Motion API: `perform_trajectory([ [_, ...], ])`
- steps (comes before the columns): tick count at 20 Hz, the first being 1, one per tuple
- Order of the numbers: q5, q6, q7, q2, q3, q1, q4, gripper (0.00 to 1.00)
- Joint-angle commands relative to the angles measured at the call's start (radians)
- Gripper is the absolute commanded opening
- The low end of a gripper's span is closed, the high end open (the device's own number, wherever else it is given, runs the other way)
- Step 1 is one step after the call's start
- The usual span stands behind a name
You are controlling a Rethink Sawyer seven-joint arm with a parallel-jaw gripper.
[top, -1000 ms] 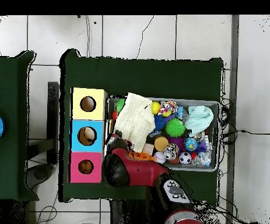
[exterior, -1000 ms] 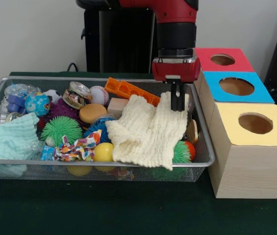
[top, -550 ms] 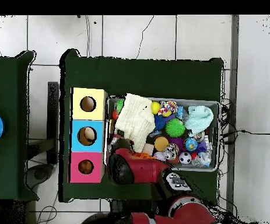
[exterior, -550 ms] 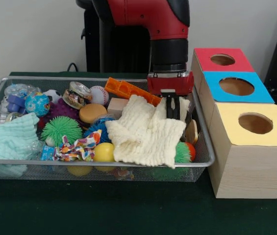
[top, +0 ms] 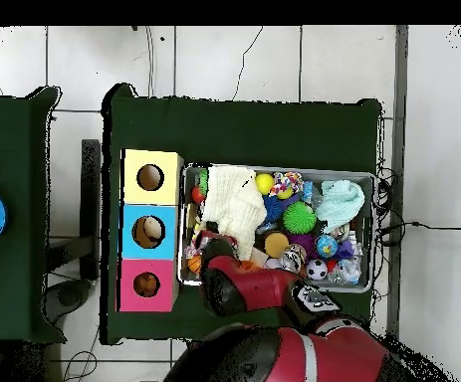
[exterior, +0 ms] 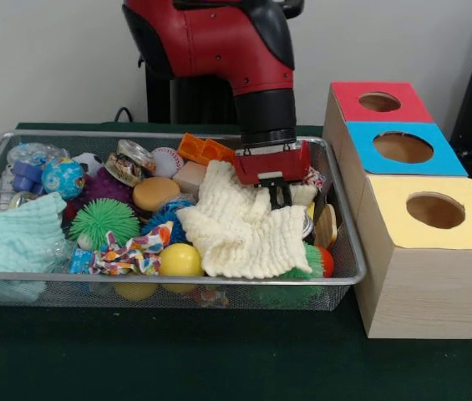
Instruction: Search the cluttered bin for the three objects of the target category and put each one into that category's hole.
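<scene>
Dark green cloth covers the desk (exterior: 219, 368), with a wire mesh bin (exterior: 169, 280) full of toys at its centre and, at 3 o'clock from the bin in the front view, three wooden boxes topped red (exterior: 378, 100), blue (exterior: 403, 148) and yellow (exterior: 434, 209), each with a round hole. Draped over the right half of the clutter lies a cream knitted cloth (exterior: 248, 225), and the hand (exterior: 279, 194) is pressed down at the cloth's 1 o'clock corner; its fingers look drawn close together on a fold of the fabric, so I judge it is pushing the cloth with shut fingers. Soft, light and limp, the cloth should sag and drag if lifted by one corner, possibly snagging the green spiky ball (exterior: 104, 221) or the yellow ball (exterior: 180, 260) beside it. A bunched fold nearer the middle would likely carry it better.
</scene>
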Motion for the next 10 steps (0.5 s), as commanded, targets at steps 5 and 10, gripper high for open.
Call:
perform_trajectory([
  [5,-0.367,0.128,0.048,0.13,0.172,-0.259,-0.234,0.0],
  [10,-0.472,0.194,0.049,0.11,0.24,-0.341,-0.228,0.0],
])
